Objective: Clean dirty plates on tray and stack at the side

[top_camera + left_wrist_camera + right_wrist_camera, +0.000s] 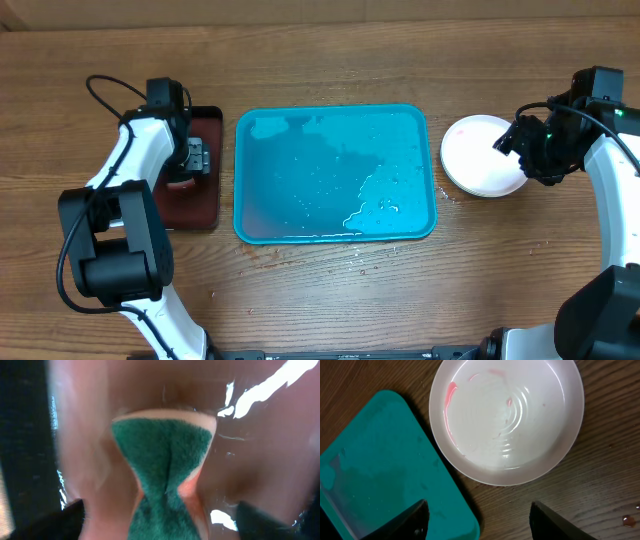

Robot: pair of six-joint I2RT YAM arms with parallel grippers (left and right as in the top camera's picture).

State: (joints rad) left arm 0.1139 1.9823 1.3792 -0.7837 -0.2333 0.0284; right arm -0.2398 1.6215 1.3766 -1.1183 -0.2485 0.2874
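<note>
Far left: the small black rectangular tray with a dark red inside carries the green-faced scouring sponge, which is pinched at its waist and lies on a wet surface. The left gripper hangs over it, jaws wide apart, fingers clear of the sponge on both sides.

Centre: the large turquoise plastic tray holds a water film and droplets only; no plate is on it.

Right: the round white plastic plate sits on the wooden table, just beside the tray's corner, with red smears inside. Whether other plates lie under it cannot be told. The right gripper hovers above it, jaws apart and empty.

Assessment: the plate is light, stiff, wet and probably slippery, so it is best taken by the raised rim.
</note>
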